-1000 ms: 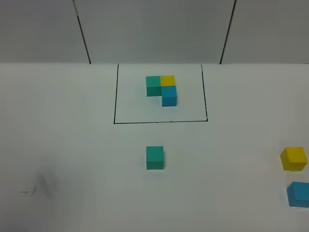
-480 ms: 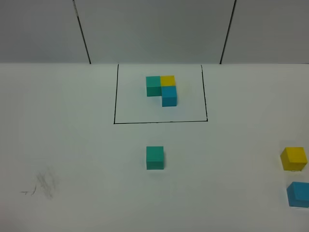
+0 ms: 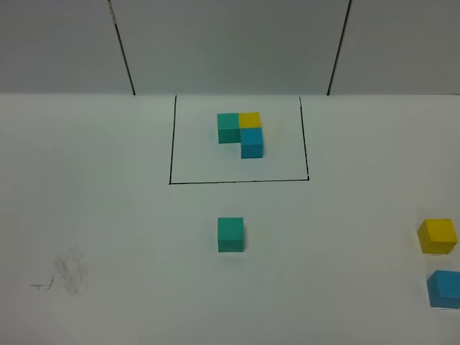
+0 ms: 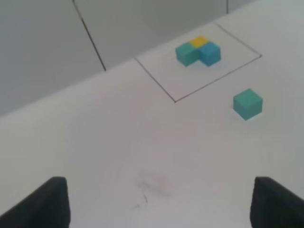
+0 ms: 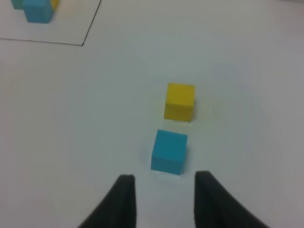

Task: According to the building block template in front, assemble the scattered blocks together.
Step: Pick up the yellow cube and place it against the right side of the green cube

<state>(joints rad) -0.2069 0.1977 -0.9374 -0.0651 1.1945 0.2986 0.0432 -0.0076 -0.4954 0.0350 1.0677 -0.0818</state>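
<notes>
We saw the template [image 3: 241, 133] at the bench's [image 3: 108, 215] far edge, green block [image 3: 231, 234] central, yellow block [image 3: 437, 236] and blue block [image 3: 444, 288] rightmost.

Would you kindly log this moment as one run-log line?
template framed | green cube loose, centre | yellow cube, blue cube apart, right | left fingers open | right fingers open

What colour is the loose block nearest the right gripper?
Sky-blue block, clearest in the right wrist view.

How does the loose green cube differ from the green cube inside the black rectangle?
The loose green cube stands alone outside the black rectangle; the framed green cube sits inside it. The framed one touches a yellow cube; the loose one touches nothing. Both are teal-green and lie flat.
</notes>
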